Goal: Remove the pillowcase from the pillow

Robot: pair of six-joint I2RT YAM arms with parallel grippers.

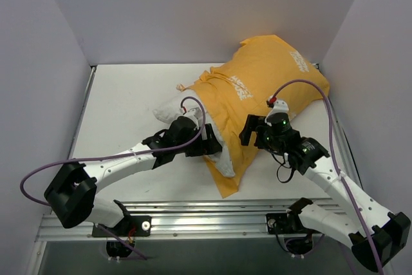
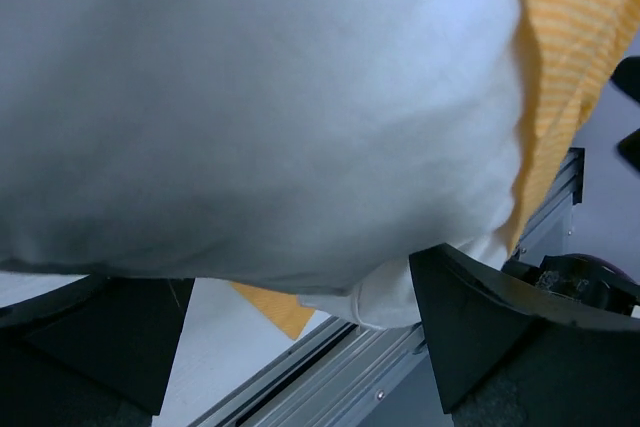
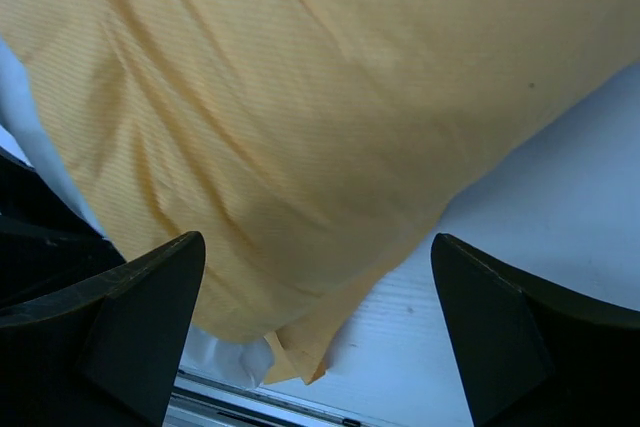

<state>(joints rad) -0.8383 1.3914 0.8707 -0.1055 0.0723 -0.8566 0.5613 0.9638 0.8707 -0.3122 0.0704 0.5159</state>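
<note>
The orange-yellow pillowcase (image 1: 257, 85) with white lettering lies at the back right of the table, its near end trailing toward the front edge. The white pillow (image 1: 168, 113) sticks out of its left and near side. My left gripper (image 1: 210, 147) is open, with the bulging pillow (image 2: 260, 107) just beyond its wide-apart jaws (image 2: 300, 337); a pillow corner touches the right finger (image 2: 500, 337). An orange edge (image 2: 560, 67) shows at the right. My right gripper (image 1: 248, 132) is open over the pillowcase's near edge (image 3: 300, 147), its jaws (image 3: 315, 337) straddling the fabric corner without touching it.
White table (image 1: 129, 94) boxed by pale walls at the left, back and right. An aluminium rail (image 1: 193, 214) runs along the near edge, also in the left wrist view (image 2: 360, 367). A purple cable (image 1: 302, 85) loops over the pillowcase.
</note>
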